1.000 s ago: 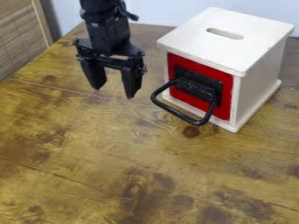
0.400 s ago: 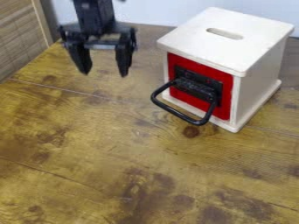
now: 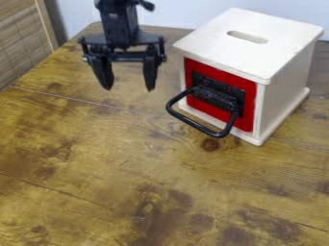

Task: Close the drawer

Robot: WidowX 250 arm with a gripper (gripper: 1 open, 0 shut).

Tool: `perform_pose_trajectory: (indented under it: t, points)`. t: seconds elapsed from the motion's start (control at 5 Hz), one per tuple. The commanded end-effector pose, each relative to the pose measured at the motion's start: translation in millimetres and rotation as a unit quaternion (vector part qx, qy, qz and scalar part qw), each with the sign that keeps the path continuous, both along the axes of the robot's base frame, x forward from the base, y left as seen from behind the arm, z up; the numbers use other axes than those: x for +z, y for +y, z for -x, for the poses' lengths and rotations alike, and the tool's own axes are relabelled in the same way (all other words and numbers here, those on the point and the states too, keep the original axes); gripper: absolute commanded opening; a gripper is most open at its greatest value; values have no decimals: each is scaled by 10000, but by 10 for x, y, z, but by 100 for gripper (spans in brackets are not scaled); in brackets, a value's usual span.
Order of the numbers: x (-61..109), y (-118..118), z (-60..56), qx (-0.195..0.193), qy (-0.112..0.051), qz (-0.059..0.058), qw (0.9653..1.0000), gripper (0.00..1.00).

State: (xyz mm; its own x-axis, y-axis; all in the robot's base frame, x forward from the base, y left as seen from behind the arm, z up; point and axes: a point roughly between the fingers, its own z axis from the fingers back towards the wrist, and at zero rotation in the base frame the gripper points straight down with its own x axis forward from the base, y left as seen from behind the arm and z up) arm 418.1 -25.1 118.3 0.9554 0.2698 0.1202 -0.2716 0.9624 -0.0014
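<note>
The drawer [image 3: 216,94] has a red front with a black panel and sits in a pale wooden cube box [image 3: 251,62] at the right. Its large black loop handle [image 3: 199,117] hangs forward and down toward the table. How far the drawer sticks out of the box I cannot tell. My gripper [image 3: 126,79] hangs left of the box, pointing down, open, with nothing between its black fingers [image 3: 150,75]. It stands a short way left of the handle and touches neither the handle nor the box.
The worn wooden table [image 3: 115,173] stretches out in front and to the left. A wooden slatted panel [image 3: 19,38] stands at the far left edge. The box top has a slot [image 3: 248,37].
The gripper has rolled about its downward axis, so its fingers now face the camera more squarely. It has shifted slightly up the picture and then right. The drawer has not moved.
</note>
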Motion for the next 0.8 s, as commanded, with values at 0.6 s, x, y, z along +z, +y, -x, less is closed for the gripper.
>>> perform_pose_trajectory:
  t: [0.6]
  points:
    - [480,-156,168,-532,-392,34,9978,100]
